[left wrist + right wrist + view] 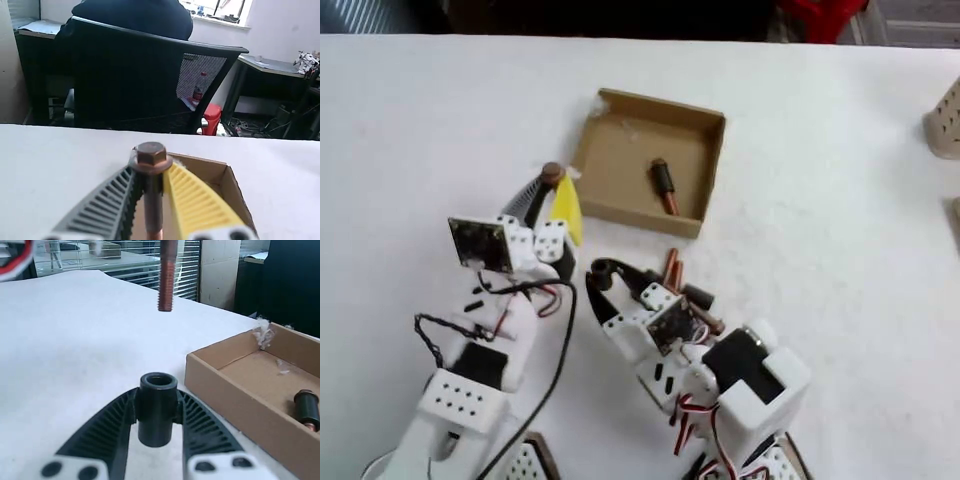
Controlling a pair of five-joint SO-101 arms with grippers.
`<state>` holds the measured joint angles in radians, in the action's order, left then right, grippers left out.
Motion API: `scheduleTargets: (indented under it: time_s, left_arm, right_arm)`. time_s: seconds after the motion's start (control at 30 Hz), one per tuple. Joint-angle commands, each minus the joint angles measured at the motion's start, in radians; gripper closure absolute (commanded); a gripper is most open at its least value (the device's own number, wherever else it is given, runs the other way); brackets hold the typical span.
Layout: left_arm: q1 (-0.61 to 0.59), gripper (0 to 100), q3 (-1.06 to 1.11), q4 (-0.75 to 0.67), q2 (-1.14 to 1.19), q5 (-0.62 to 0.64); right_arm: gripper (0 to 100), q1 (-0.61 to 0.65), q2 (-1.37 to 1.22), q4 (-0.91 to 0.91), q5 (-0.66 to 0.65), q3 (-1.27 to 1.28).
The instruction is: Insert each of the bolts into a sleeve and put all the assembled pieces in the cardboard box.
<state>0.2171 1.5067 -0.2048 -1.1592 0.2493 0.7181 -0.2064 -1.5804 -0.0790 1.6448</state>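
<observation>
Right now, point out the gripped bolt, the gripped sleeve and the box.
bolt [151, 154], left wrist view, on its hex head.
sleeve [158, 410], right wrist view, on its side wall.
box [640, 216], high view, on its near wall.

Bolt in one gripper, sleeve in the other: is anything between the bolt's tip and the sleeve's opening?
Nothing visible does. In the right wrist view the bolt hangs threaded end down in open air, higher than the sleeve. The sleeve stands in the right gripper with its mouth facing up, unblocked.
</observation>
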Motion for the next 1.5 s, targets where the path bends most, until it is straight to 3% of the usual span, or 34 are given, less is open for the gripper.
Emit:
scheduleTargets:
  time_s: [0.0, 0.2, 1.47]
  left_arm:
    - [0.021, 98, 0.009, -0.034, -0.073, -0.003]
    - [0.035, 98, 0.026, -0.034, -0.122, -0.003]
    - [0.067, 98, 0.044, 0.115, -0.122, -0.009]
  right_arm:
    - [98.2, 0.002, 0.001, 0.001, 0.009, -0.015]
    - [98.2, -0.015, 0.001, 0.154, 0.003, -0.129]
    - [98.2, -0.015, -0.082, 0.093, 0.003, -0.322]
